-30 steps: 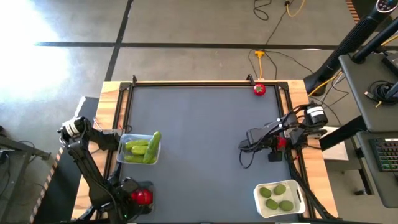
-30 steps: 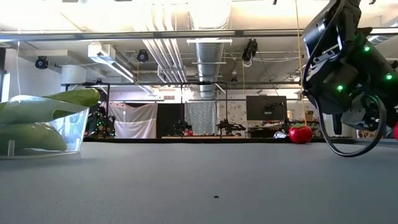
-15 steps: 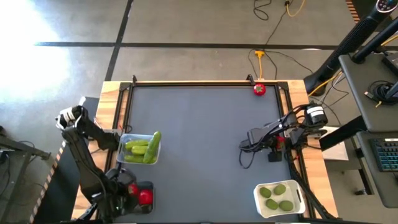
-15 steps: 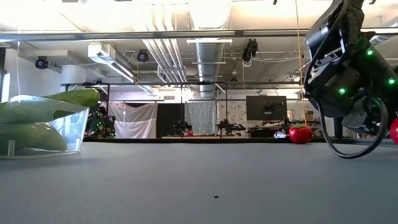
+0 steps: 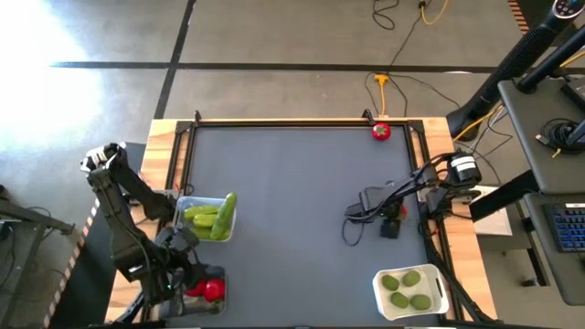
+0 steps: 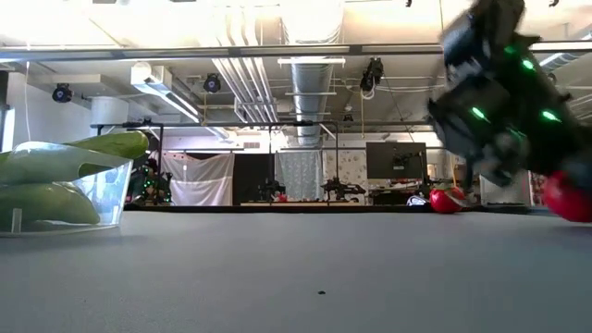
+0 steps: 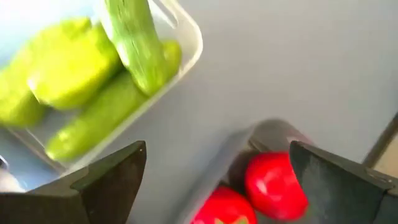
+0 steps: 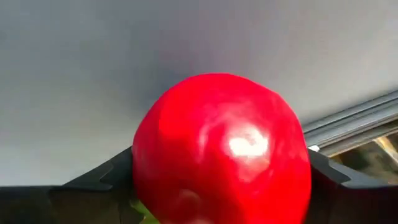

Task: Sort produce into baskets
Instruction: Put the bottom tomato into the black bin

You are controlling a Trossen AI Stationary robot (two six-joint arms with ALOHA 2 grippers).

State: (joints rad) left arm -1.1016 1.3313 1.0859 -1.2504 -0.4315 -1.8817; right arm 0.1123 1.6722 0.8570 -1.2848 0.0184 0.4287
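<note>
The right gripper (image 8: 217, 186) clamps a glossy red tomato (image 8: 221, 149) near the tabletop's (image 5: 292, 201) right edge; round, smooth and probably light, it looks slippery, so gripping its widest part seems safest. The left gripper (image 7: 211, 180) hangs open.

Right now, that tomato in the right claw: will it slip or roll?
The tomato looks round and glossy, so it may squirm between the right claw's flat fingers. Set on the smooth mat, it would probably roll. It looks like a light toy, likely stiff.

right hand (image 6: 518, 102) motion-blurred, tomato (image 6: 566, 196) edge-cropped
</note>
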